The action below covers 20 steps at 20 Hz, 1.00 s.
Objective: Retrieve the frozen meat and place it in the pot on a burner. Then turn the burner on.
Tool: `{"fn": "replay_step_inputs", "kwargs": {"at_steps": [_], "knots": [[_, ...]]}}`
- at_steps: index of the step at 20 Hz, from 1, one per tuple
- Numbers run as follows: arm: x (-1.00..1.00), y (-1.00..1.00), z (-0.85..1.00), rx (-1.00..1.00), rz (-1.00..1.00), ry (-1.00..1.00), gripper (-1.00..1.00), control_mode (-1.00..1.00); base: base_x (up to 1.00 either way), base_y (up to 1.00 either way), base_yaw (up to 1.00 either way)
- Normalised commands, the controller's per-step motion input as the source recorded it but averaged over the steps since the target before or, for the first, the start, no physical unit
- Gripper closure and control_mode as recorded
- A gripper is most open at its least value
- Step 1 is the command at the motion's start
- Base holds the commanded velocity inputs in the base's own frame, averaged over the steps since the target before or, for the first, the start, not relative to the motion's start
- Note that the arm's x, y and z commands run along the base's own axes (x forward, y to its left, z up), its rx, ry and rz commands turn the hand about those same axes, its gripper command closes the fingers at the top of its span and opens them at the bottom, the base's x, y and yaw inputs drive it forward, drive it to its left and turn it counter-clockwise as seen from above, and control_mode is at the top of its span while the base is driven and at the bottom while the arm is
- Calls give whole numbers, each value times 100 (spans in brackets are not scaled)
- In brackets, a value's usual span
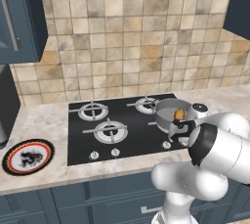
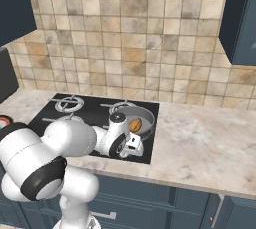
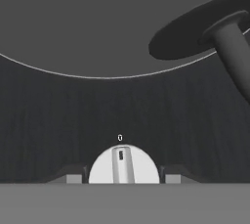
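The grey pot [image 1: 166, 109] sits on the cooktop's front right burner, and the brown-orange frozen meat [image 1: 179, 115] lies inside it against the near wall. The right base view shows the pot [image 2: 144, 114] and the meat [image 2: 135, 124] too. My gripper [image 1: 178, 133] is low at the front right of the cooktop, just in front of the pot. In the hand view a white burner knob [image 3: 124, 165] with its pointer at the 0 mark stands between my fingertips [image 3: 73, 177]. The gripper [image 3: 122, 178] is open, straddling the knob.
A round black-rimmed patterned plate [image 1: 28, 157] lies on the counter at the left. Two more knobs [image 1: 94, 155] line the black cooktop's front edge below the free burners [image 1: 110, 131]. Marble counter [image 2: 200, 143] stretches to the right of the cooktop.
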Motion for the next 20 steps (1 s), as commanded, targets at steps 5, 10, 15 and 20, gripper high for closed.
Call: {"fn": "replay_step_inputs", "kwargs": {"at_steps": [5, 10, 15, 20], "knots": [[0, 0, 0, 0, 0, -1, 100, -100, 0, 0, 0], [0, 0, -5, 0, 0, 0, 100, -100, 0, 0, 0], [0, 0, -7, 0, 6, 0, 100, -100, 0, 0, 0], [0, 0, -14, 0, 12, 0, 100, -100, 0, 0, 0]]}}
